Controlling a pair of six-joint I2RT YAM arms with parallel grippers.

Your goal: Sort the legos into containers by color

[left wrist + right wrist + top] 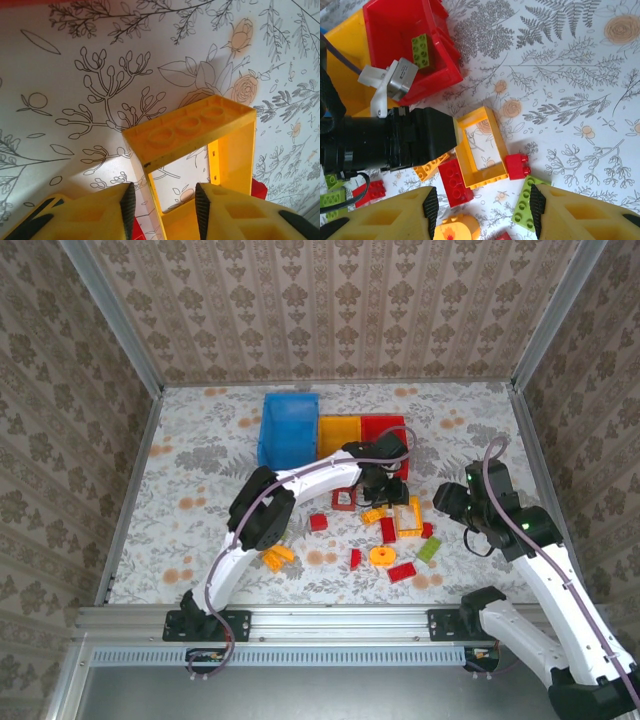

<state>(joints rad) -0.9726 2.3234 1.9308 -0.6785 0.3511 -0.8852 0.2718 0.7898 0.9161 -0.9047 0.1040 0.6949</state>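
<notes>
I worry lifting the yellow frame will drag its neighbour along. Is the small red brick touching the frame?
Touching. The right wrist view shows the small red brick butted against a corner of the yellow frame, with no tablecloth showing between them.

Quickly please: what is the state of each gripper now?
Left gripper: open, jaws on either side of one bar of the yellow frame, not yet clamped.
Right gripper: open, holding nothing.

yellow frame [200, 130] bottom cropped, yellow bin [347, 37] part-hidden
</notes>
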